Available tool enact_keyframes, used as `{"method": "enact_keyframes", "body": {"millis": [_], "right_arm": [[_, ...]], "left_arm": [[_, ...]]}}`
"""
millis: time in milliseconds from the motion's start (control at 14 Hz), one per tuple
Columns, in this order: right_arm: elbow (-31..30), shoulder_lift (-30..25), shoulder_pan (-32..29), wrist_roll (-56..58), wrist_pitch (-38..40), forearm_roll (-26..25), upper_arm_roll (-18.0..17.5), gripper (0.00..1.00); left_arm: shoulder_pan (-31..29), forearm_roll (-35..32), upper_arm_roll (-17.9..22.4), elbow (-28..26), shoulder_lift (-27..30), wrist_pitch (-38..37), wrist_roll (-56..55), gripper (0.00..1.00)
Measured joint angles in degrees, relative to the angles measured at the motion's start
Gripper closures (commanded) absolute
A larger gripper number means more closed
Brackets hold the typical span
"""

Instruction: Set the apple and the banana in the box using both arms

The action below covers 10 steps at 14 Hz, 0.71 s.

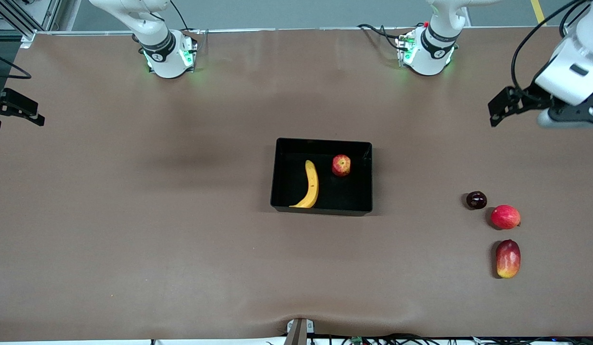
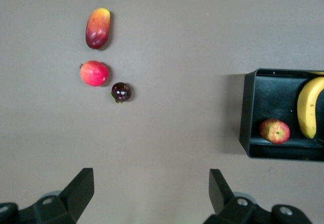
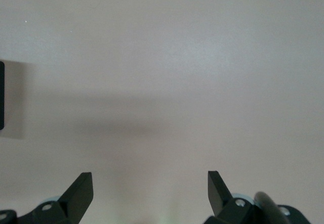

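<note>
Nearest the front camera lies the elongated red-and-yellow fruit (image 1: pixel 507 258) on the brown table (image 1: pixel 133 239), well apart from the box (image 1: pixel 277 172) and toward the left arm's end of the table. Just beside it, a little farther from that camera, sits the smooth pinkish-red round fruit (image 1: pixel 505 216), and next to that a small dark round fruit (image 1: pixel 476 200) (its kind is hard to tell).

The box stands near the middle of the table. Inside it the banana (image 1: pixel 310 185) lies lengthwise on the glossy floor, its lower tip close to the box wall nearest the front camera. The apple (image 1: pixel 341 165) rests in the box too, beside the banana's upper end, toward the left arm's side and apart from the banana.

The left gripper (image 1: pixel 498 108) hangs in the air over bare table, away from the box toward the left arm's end; its fingers (image 2: pixel 81 188) are spread wide and hold nothing. The right gripper (image 1: pixel 18 112) hangs over bare table toward the right arm's end, also away from the box, its fingers (image 3: pixel 83 188) likewise parted and holding nothing.
</note>
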<state>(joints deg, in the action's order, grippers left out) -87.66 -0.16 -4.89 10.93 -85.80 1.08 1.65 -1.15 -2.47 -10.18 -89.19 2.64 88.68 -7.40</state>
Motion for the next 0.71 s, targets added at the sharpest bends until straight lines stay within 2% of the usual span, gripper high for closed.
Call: {"method": "enact_keyframes", "body": {"millis": [286, 714], "right_arm": [[-0.06, 0.00, -0.35, -0.25, -0.52, 0.00, 0.25, 0.00], [-0.35, 0.01, -1.41, -0.25, -0.51, 0.02, 0.42, 0.00]], "left_arm": [[1.61, 0.40, 2.35, -3.16, 3.28, 0.01, 0.70, 0.00], [1.59, 0.53, 2.98, -3.98, 3.28, 0.35, 0.70, 0.00]]}}
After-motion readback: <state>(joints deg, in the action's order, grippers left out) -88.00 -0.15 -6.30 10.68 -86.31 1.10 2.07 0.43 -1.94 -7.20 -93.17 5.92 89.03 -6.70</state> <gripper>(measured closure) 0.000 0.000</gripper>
